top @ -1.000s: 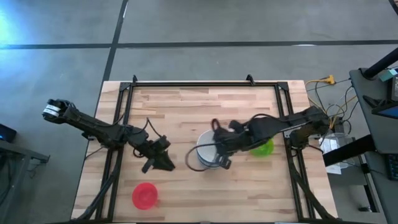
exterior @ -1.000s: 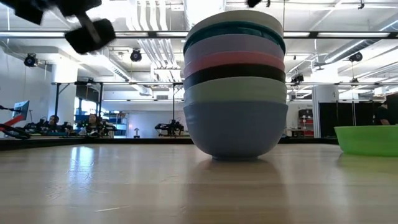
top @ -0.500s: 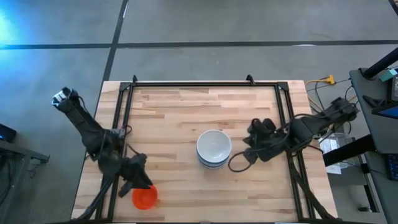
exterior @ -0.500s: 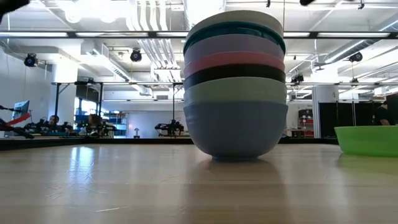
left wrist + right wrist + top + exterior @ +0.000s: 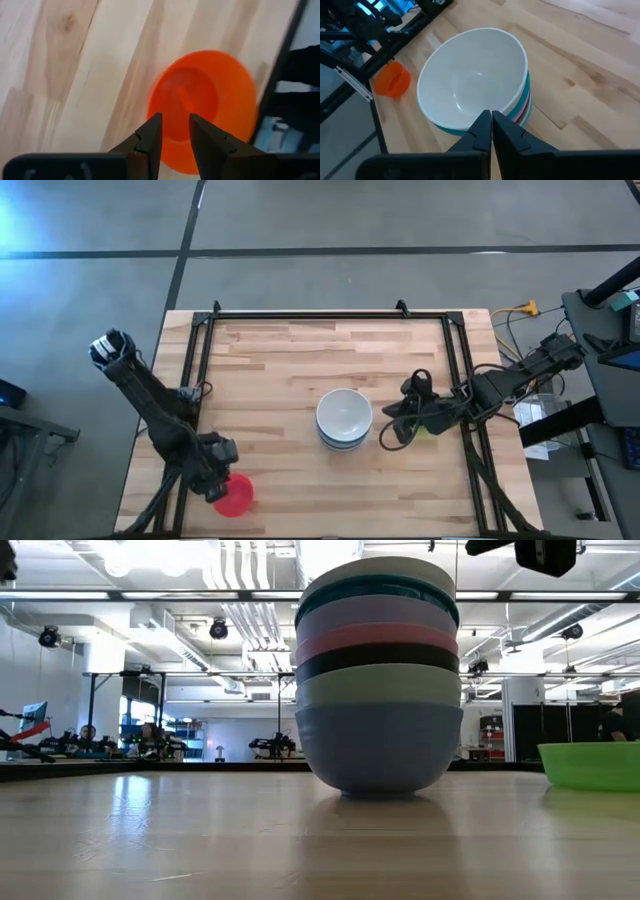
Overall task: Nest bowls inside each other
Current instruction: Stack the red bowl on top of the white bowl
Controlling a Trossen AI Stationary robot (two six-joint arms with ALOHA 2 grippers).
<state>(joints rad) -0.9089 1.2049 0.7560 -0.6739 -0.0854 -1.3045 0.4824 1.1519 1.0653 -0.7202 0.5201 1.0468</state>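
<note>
Stack of 7 nested bowls (white on top) stands mid-table. Red bowl lies far to its left, under the narrowly parted left gripper; lime bowl waits right, beside the closed, empty right gripper. 2 remain.

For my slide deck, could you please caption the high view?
Left gripper hovers by the red plastic bowl; white-topped nested bowl stack sits mid-table; right gripper beside it.

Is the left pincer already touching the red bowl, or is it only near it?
Cannot tell. In the left wrist view the left pincer overlaps the red bowl, fingers slightly parted, but neither contact nor gap shows plainly.
</note>
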